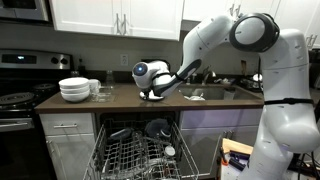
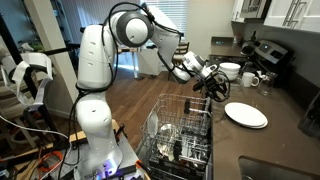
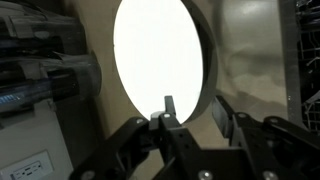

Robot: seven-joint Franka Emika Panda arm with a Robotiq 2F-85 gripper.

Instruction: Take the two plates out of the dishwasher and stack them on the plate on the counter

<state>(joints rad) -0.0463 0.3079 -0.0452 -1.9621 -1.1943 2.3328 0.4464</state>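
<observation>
In an exterior view the tool (image 1: 153, 88) hangs over the tabletop (image 1: 120, 99), above the open dishwasher (image 1: 140, 150). In an exterior view the resting plate (image 2: 246, 115) lies near it, apart. In the wrist view the tool is part open and empty near the plate (image 3: 160, 60). That thin grip could slip and chip both.

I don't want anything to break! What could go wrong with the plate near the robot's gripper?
One thing might go wrong. The gripper pinches the held plate only at its rim, so that plate could slip out and fall. The gripper is empty and close to the plate lying on the counter. If the gripper comes down hard or off-centre, the plate could chip or slide.
</observation>
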